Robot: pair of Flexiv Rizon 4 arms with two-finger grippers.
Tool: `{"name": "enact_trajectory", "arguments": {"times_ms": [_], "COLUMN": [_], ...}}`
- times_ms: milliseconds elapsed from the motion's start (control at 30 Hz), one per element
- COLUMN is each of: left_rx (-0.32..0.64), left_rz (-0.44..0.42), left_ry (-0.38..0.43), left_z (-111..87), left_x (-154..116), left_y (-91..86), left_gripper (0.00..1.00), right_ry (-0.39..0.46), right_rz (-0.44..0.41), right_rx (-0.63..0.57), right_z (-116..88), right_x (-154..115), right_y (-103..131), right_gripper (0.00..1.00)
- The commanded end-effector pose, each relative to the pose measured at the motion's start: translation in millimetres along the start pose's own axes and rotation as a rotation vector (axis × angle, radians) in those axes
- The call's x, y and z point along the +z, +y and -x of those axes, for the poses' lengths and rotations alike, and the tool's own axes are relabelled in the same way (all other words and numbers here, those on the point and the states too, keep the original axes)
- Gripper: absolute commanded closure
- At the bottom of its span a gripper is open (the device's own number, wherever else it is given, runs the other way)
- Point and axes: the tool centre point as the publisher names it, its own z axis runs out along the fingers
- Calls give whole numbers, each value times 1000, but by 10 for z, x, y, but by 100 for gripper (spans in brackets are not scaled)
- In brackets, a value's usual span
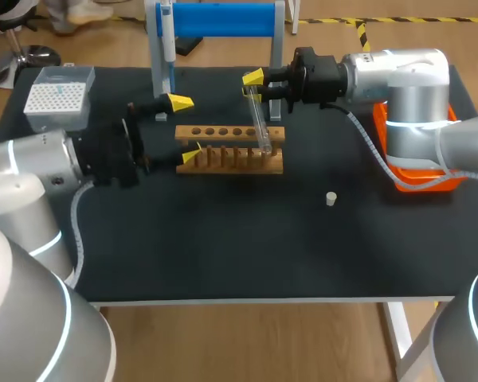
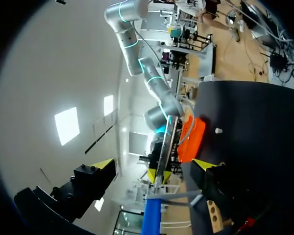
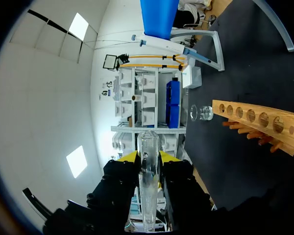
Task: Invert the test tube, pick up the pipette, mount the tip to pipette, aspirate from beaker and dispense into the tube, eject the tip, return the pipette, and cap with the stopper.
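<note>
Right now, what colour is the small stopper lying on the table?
The stopper is off-white, clearest in the head view.

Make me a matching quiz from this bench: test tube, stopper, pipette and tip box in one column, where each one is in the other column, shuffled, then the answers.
1. test tube
2. stopper
3. pipette
4. tip box

A. hanging on the blue stand
B. alone on the bare table
C. held in the right gripper
D. at the table's far left corner

Pairs: 1-C, 2-B, 3-A, 4-D.
</note>
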Motion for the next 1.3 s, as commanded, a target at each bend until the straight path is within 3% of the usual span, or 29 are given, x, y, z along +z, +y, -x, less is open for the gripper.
{"name": "enact_trajectory", "arguments": {"times_ms": [33,200,233,333,400,567,800,867,1000,1300], "left_rx": [2,2,61,170,225,281,233,215,222,256], "left_rz": [5,5,31,-32,-53,-92,-127,-150,-162,-185], "left_ry": [0,0,32,21,66,70,73,40,93,115], "left_z": [-3,-3,-2,23,0,-89,-179,-169,-196,-200], "left_x": [9,9,27,101,150,234,336,378,523,819], "left_y": [-12,-12,-26,-130,-177,-280,-305,-326,-360,-464], "left_gripper": [0,0,0,0,0,0,0,0,0,0], "right_ry": [-3,-3,-3,-3,-3,-3,-3,-3,-3,-3], "right_rz": [1,1,1,1,1,1,1,1,1,1], "right_rx": [0,0,0,0,0,0,0,0,0,0], "right_z": [-6,-6,-6,-6,-6,-6,-6,-6,-6,-6], "right_x": [-7,-7,-7,-7,-7,-7,-7,-7,-7,-7], "right_y": [-4,-4,-4,-4,-4,-4,-4,-4,-4,-4], "right_gripper": [100,100,100,100,100,100,100,100,100,100]}}
